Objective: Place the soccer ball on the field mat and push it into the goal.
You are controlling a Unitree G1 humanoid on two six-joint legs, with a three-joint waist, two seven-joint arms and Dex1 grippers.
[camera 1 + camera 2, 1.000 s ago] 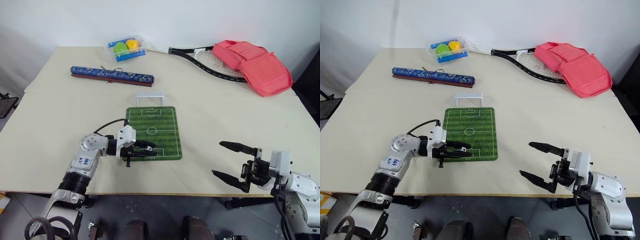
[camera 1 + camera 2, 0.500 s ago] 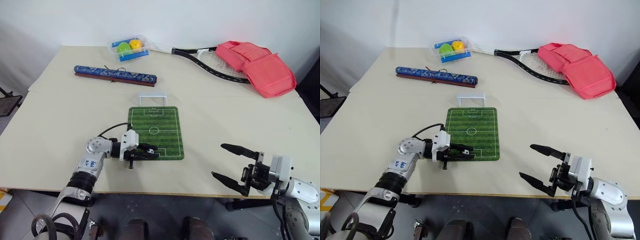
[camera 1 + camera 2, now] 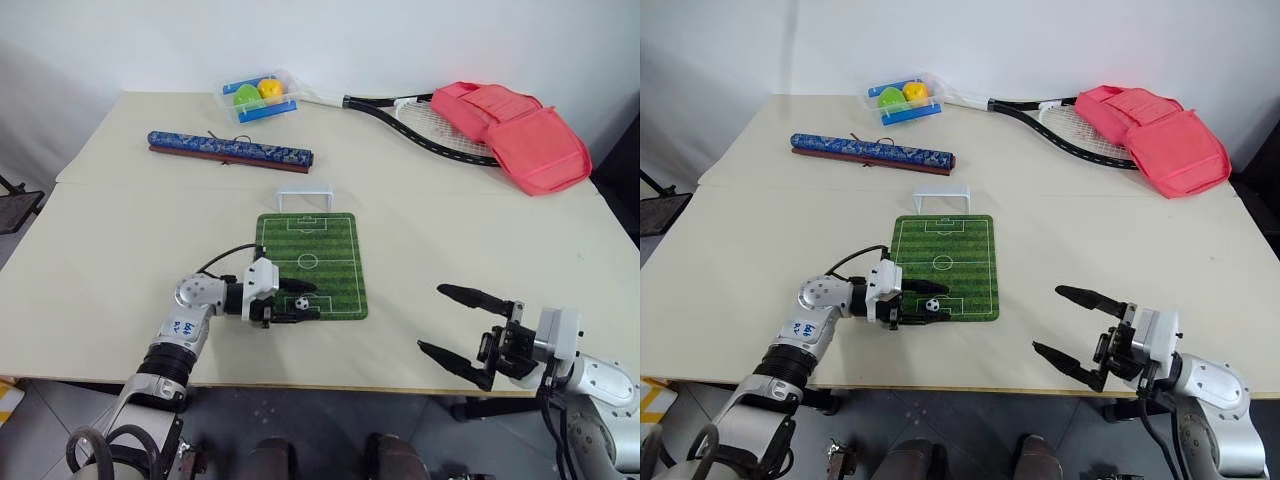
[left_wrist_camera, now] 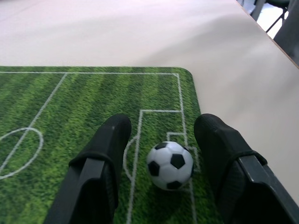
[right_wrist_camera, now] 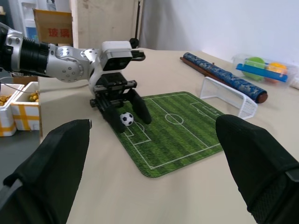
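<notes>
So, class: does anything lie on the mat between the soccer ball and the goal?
Nothing visible does. The soccer ball sits at the near end of the field mat; bare mat runs to the goal beyond its far edge.

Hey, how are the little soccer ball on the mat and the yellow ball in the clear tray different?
The soccer ball is white with black patches; the yellow ball is plain yellow. The soccer ball rests on the near end of the field mat, between the open jaws of the left gripper; the yellow ball sits in the clear tray at the table's far edge, beside a green ball. Both are round and lying still.
</notes>
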